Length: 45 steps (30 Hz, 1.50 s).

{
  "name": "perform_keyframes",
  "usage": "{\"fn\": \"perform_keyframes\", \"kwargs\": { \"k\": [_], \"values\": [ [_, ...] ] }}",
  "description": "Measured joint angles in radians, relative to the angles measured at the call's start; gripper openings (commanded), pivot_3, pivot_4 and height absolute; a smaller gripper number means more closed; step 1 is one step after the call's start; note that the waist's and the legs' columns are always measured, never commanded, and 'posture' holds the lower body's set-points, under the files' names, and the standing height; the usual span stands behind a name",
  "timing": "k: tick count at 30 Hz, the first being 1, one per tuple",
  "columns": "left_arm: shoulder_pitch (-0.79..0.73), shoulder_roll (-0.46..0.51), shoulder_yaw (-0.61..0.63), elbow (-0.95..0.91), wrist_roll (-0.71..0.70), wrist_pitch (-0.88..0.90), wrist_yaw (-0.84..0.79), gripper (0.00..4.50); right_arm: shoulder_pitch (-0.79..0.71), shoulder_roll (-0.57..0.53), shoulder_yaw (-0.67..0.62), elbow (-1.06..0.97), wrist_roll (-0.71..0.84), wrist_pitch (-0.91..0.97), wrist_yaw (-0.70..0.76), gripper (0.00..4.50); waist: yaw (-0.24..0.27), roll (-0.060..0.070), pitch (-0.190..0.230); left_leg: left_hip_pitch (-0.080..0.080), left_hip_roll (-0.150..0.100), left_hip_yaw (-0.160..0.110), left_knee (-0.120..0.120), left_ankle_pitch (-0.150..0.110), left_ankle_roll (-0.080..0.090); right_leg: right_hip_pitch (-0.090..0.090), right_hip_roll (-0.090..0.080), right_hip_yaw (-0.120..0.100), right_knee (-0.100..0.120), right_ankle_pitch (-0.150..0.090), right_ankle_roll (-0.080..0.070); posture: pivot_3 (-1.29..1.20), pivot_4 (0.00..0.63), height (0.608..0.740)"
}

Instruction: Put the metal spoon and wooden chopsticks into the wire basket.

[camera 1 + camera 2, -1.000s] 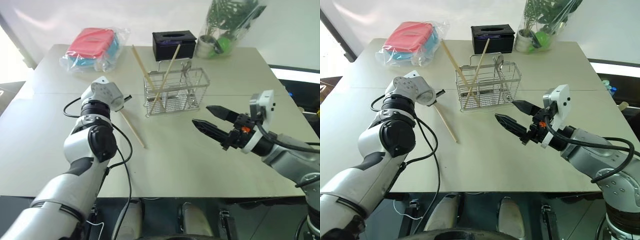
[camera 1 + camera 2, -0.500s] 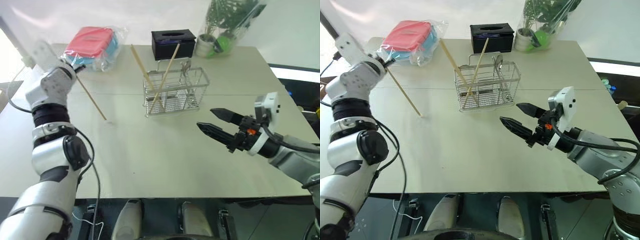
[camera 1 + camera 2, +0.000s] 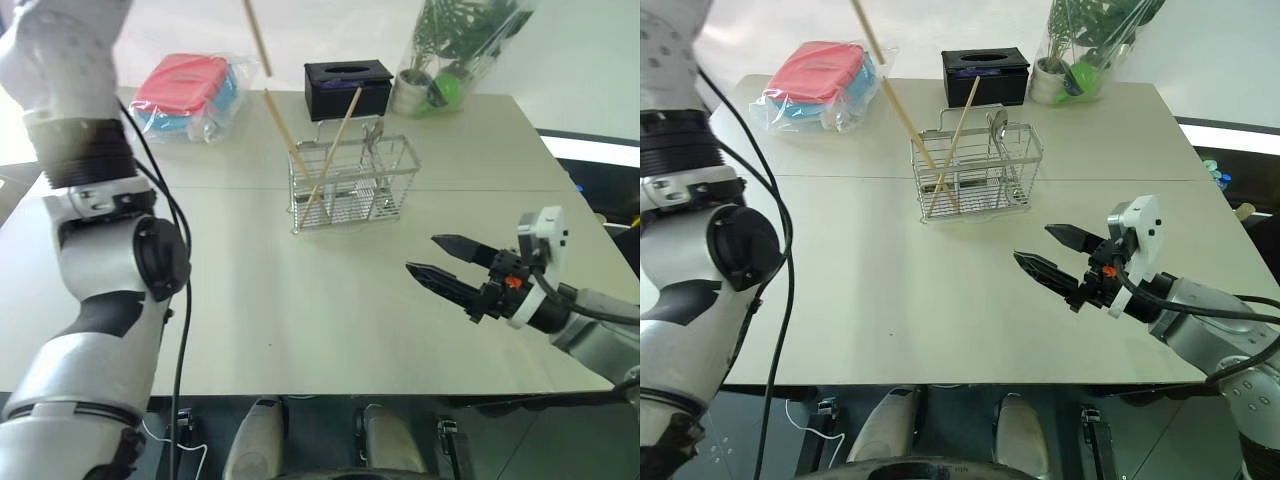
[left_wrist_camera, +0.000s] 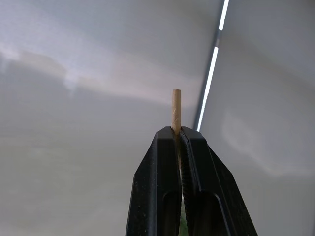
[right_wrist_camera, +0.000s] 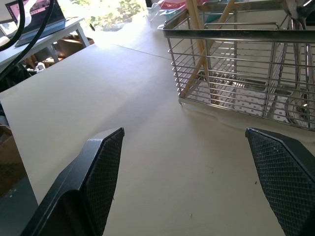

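Basket point(image 3: 351, 182) mid-table already holds two chopsticks point(image 3: 325, 155) and the spoon point(image 3: 373, 135). One more chopstick point(image 4: 175, 112) is pinched tight in my left gripper point(image 4: 179, 135), raised high; it remains to drop in. My right gripper point(image 3: 448, 262) hangs wide apart, empty, near the basket.

You have bare table point(image 3: 300, 300) in front of the wire basket point(image 3: 352, 185), but two wooden chopsticks point(image 3: 335, 150) lean crossed over its left compartments, and the tissue box point(image 3: 347, 88) stands close behind.
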Motion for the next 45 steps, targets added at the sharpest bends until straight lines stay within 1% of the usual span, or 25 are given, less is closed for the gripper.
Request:
{"fn": "perform_keyframes", "kwargs": {
  "k": [5,10,16,23,24,26,27,31,32,36,39,43,45],
  "values": [
    [0.026,-0.065,-0.065,0.027,0.018,-0.023,-0.039,0.03,0.029,0.011,-0.025,-0.036,0.002,-0.017,-0.025,4.09,-0.004,0.000,0.000,0.000,0.000,0.000,0.000,0.000,0.000,-0.001,0.000,0.000,0.001,0.000,0.000,0.00,0.150,0.710],
    [0.092,-0.105,-0.072,0.067,0.018,-0.019,-0.037,0.03,0.038,0.021,-0.032,-0.059,0.021,-0.024,-0.070,4.09,-0.004,0.000,0.000,0.000,0.000,0.000,0.000,0.000,0.001,-0.001,0.000,0.000,0.001,0.000,0.000,0.00,0.150,0.710],
    [0.227,-0.126,-0.140,0.040,0.074,-0.039,-0.070,0.03,0.034,0.021,-0.032,-0.075,0.046,-0.025,-0.124,4.09,0.001,0.000,0.000,-0.001,0.000,0.000,0.000,0.000,0.001,-0.001,0.000,0.000,0.000,0.000,0.000,0.00,0.150,0.710],
    [0.295,-0.166,-0.151,-0.042,0.076,-0.041,-0.052,0.03,-0.006,0.020,-0.024,-0.074,0.069,-0.026,-0.158,4.09,0.000,0.000,0.000,-0.001,0.000,0.000,0.000,0.000,0.001,0.000,0.000,0.000,0.000,0.000,0.000,0.00,0.150,0.710],
    [0.307,-0.172,-0.151,-0.054,0.076,-0.039,-0.048,0.68,-0.014,0.019,-0.021,-0.074,0.070,-0.026,-0.159,4.09,0.000,0.000,0.000,-0.001,0.000,0.000,0.001,0.000,0.001,0.000,0.000,0.000,0.000,0.000,0.000,0.00,0.150,0.710],
    [0.322,-0.180,-0.152,-0.064,0.075,-0.028,-0.040,1.45,-0.025,0.019,-0.017,-0.072,0.070,-0.026,-0.164,4.09,0.000,0.000,0.000,-0.001,0.000,0.000,0.001,0.000,0.001,0.000,0.000,0.000,0.000,0.000,0.000,0.00,0.150,0.710],
    [0.328,-0.183,-0.152,-0.073,0.075,-0.023,-0.034,2.04,-0.029,0.019,-0.014,-0.071,0.070,-0.026,-0.165,4.09,0.000,0.000,0.000,-0.001,0.000,0.000,0.001,0.000,0.001,-0.001,0.000,0.000,0.000,0.000,0.000,0.00,0.150,0.710],
    [0.336,-0.185,-0.151,-0.110,0.071,0.014,-0.014,4.08,-0.050,0.018,0.000,-0.063,0.070,-0.025,-0.165,4.09,0.000,0.000,0.000,-0.001,0.000,0.000,0.001,0.000,0.001,0.000,0.000,0.000,0.000,0.000,0.000,0.00,0.150,0.710],
    [0.336,-0.184,-0.151,-0.121,0.067,0.028,-0.010,4.41,-0.053,0.018,0.000,-0.059,0.070,-0.025,-0.165,4.09,0.000,0.000,0.000,-0.001,0.000,0.000,0.001,0.000,0.001,0.000,0.000,0.000,0.000,0.000,0.000,0.00,0.150,0.710],
    [0.336,-0.154,-0.151,-0.167,0.042,0.102,-0.015,4.41,-0.067,0.011,0.005,-0.047,0.069,-0.025,-0.158,4.09,0.000,0.000,0.000,-0.001,0.000,0.000,0.001,0.000,0.001,-0.001,0.000,0.000,0.000,0.000,0.000,0.00,0.150,0.710],
    [0.331,-0.080,-0.151,-0.200,0.020,0.174,-0.048,4.41,-0.092,0.003,0.010,-0.019,0.065,-0.025,-0.144,4.09,-0.006,0.001,0.000,0.000,0.000,0.000,0.000,0.000,0.001,-0.001,0.000,0.000,0.001,0.000,0.000,0.00,0.150,0.710],
    [0.335,0.107,-0.154,-0.263,0.022,0.215,-0.150,4.41,-0.117,-0.016,0.017,0.024,0.036,-0.025,-0.108,4.09,-0.019,0.002,0.001,0.000,0.001,0.000,-0.001,0.000,0.001,-0.002,0.001,0.000,0.001,0.000,0.000,0.00,0.150,0.710],
    [0.353,0.222,-0.162,-0.292,0.033,0.214,-0.233,4.41,-0.136,-0.025,0.018,0.038,0.019,-0.026,-0.084,4.09,-0.025,0.002,0.001,0.000,0.001,0.000,-0.001,0.000,0.001,-0.002,0.001,0.000,0.001,0.000,0.000,0.00,0.150,0.710]
  ]
}}
